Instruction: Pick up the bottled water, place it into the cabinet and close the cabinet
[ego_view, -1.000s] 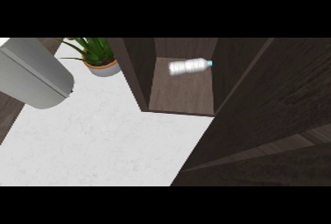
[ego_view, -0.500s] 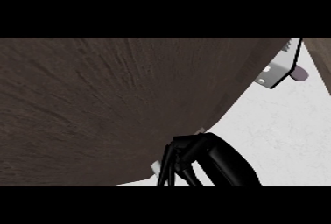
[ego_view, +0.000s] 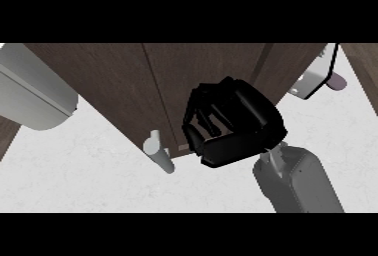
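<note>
right hand (ego_view: 235, 125) up against the dark wood cabinet (ego_view: 148, 85) doors, fingers curled, holding nothing visible. pale door handle (ego_view: 159, 152) just left of it at the lower edge. second handle (ego_view: 319, 77) near the top right. grey appliance (ego_view: 33, 97) at left. bottled water out of sight.

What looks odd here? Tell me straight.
Nothing stands out. The cabinet doors aren't fully shut, the handle hangs at their lower edge, and the right hand rests curled against the door. No bottle shows.
</note>
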